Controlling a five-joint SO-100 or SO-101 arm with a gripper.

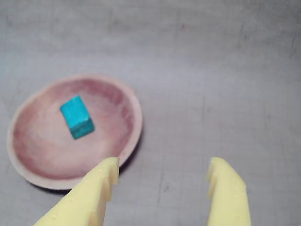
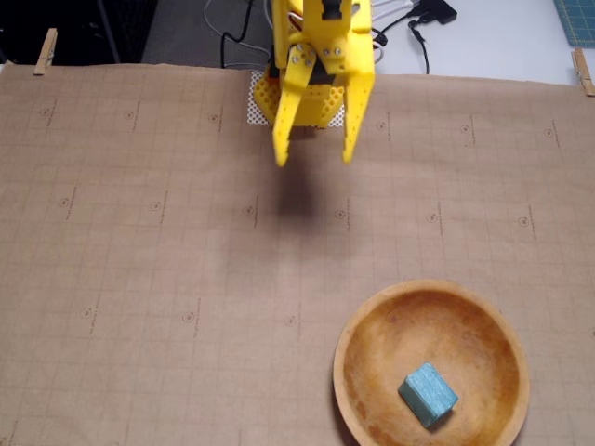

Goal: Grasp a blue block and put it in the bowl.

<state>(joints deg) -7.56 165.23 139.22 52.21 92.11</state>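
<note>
The blue block (image 1: 77, 117) lies inside the bowl (image 1: 127, 96), tilted a little; in the fixed view the block (image 2: 429, 394) rests low in the bowl (image 2: 358, 325) at the lower right. My yellow gripper (image 1: 162, 172) is open and empty, its two fingers wide apart, to the right of the bowl's near rim in the wrist view. In the fixed view the gripper (image 2: 312, 158) hangs above the paper near the top centre, well away from the bowl.
Brown gridded paper (image 2: 139, 260) covers the table, held by clothespins (image 2: 45, 51) at the top corners. The arm's base plate (image 2: 260, 100) and cables (image 2: 409, 28) are at the top edge.
</note>
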